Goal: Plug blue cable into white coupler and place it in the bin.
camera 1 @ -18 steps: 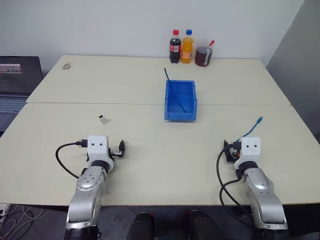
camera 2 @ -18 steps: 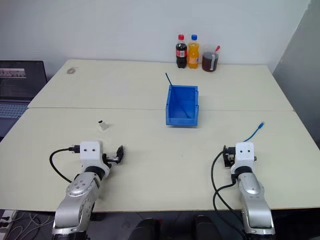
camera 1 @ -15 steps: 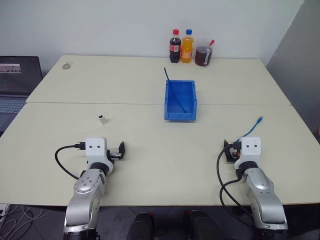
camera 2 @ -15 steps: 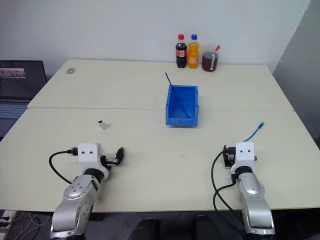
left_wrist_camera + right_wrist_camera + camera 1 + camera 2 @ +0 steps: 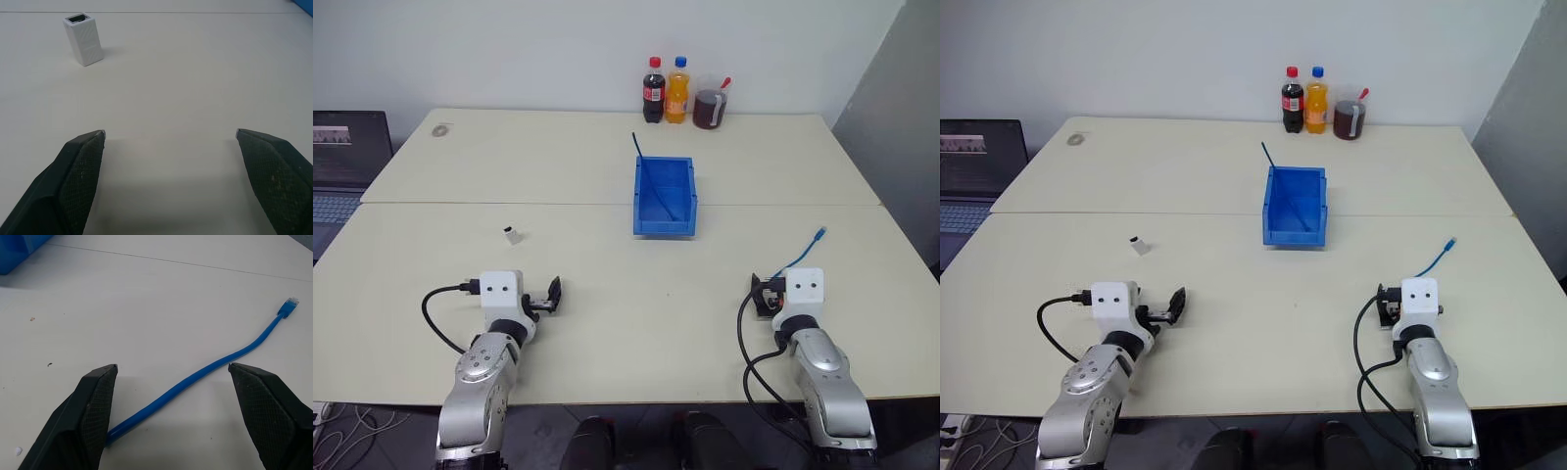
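Observation:
The small white coupler (image 5: 513, 234) stands upright on the cream table, its dark open end up, ahead and a little left of my left gripper (image 5: 171, 133); it appears again at coupler (image 5: 84, 39). That gripper is open and holds nothing. The blue cable (image 5: 220, 363) lies on the table at the right, running from beside my right gripper (image 5: 172, 366) out to its far plug (image 5: 820, 234). The right gripper is open, with the cable passing between its fingers untouched. The blue bin (image 5: 664, 227) sits at the table's middle, well ahead of both hands.
A thin dark blue stick (image 5: 651, 181) leans in the bin. Two bottles (image 5: 666, 90) and a cup of dark drink (image 5: 710, 108) stand at the far edge. A laptop (image 5: 342, 166) is at the far left, and a small round object (image 5: 440, 129) lies at the far left corner.

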Available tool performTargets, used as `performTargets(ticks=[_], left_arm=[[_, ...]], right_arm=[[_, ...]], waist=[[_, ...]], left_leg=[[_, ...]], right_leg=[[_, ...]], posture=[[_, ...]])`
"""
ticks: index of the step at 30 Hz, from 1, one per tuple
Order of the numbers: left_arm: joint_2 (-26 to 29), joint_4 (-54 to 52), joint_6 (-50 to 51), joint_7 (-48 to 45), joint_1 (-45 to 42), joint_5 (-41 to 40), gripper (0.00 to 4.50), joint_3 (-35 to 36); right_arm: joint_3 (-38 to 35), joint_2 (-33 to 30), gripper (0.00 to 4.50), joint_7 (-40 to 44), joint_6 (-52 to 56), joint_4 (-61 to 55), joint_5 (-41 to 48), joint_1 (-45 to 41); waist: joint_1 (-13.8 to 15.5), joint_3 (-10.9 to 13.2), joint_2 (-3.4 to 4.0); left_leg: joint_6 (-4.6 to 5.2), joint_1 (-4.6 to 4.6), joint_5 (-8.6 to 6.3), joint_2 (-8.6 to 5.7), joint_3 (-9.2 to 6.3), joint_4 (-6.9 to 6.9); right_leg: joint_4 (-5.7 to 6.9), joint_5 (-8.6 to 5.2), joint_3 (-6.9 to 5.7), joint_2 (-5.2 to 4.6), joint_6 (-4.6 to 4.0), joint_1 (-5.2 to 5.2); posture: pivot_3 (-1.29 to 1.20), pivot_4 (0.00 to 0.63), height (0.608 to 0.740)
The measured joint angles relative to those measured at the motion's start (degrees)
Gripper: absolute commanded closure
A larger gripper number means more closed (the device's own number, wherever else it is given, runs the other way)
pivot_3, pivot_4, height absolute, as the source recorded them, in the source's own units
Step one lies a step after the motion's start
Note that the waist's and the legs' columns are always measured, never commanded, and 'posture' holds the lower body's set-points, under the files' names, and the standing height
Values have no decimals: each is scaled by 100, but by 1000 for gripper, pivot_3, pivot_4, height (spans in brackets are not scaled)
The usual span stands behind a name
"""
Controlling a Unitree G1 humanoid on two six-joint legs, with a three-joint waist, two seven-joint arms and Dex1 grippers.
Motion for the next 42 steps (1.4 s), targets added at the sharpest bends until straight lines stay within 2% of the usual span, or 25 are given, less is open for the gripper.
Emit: performTargets(ticks=[8,16,22,27,30,36,42], left_arm=[[10,-214,-3,-16,62,32,0,-94],[-101,-545,1,106,547,41,0,-89],[59,-517,35,-47,334,20,0,-110],[835,-285,163,-1225,-997,-508,0,-252],[1231,-96,240,-2418,-1866,-861,0,-858],[1412,294,64,-4317,-3121,-1091,0,-2040],[1380,849,-266,-4959,-3619,-1048,0,-2240]], right_arm=[[-4,1,648,-8,40,-15,1,16],[-122,0,648,10,276,-560,19,526],[-158,-11,648,7,327,-604,21,319],[-541,-196,648,-38,529,-375,69,-563],[-825,-405,648,-164,822,143,74,-1241],[-1323,-711,648,-499,939,1941,151,-2580],[-1861,-721,648,-1066,870,3717,378,-3427]], waist=[[-3,0,0],[-5,0,0],[-5,1,0],[11,1,-1],[3,0,-1],[-37,1,1],[-61,4,6]], left_leg=[[0,0,0,1,0,0],[0,0,0,3,-3,0],[0,-1,0,1,-9,2],[0,-1,1,-6,-5,5],[0,-11,0,-11,12,5],[2,-1,0,-5,20,-2],[4,-8,0,-1,31,-3]], right_leg=[[0,0,1,0,0,0],[0,-2,7,-2,-3,0],[6,-4,-1,2,-7,-2],[5,-2,-16,4,-5,3],[-3,1,-4,1,0,-4],[5,2,7,7,-11,-7],[16,5,20,14,-19,-26]], posture=[[0,150,740],[0,150,740],[0,150,740],[0,150,740],[0,150,740],[0,150,740],[0,150,740]])
